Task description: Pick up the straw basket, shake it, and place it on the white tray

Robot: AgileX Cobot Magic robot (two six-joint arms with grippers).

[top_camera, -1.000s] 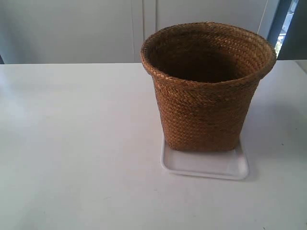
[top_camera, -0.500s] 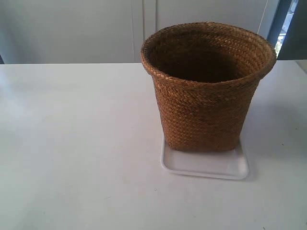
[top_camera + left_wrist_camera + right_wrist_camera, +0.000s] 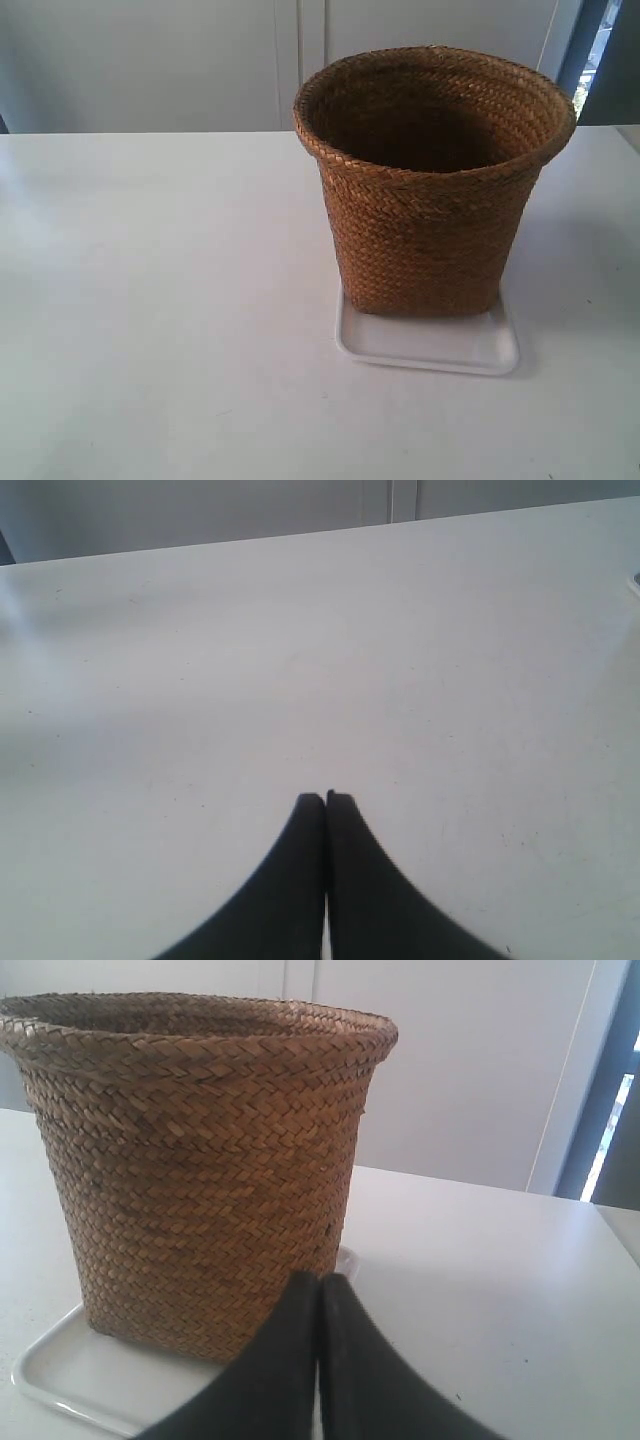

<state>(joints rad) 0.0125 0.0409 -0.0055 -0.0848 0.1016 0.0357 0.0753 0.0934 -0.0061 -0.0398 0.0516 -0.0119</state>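
The brown woven straw basket (image 3: 430,190) stands upright on the white tray (image 3: 430,350), right of the table's middle in the exterior view; its inside is dark. No arm shows in that view. In the right wrist view the straw basket (image 3: 200,1170) sits on the white tray (image 3: 70,1370), and my right gripper (image 3: 320,1278) is shut, empty, its tips close to the basket's lower corner but apart from it. My left gripper (image 3: 326,796) is shut and empty over bare white table (image 3: 300,660), with the basket out of its view.
The white table (image 3: 150,300) stretches wide to the basket's left in the exterior view. A pale wall with cabinet doors (image 3: 300,60) stands behind it. A dark frame with a window strip (image 3: 590,50) is at the back right.
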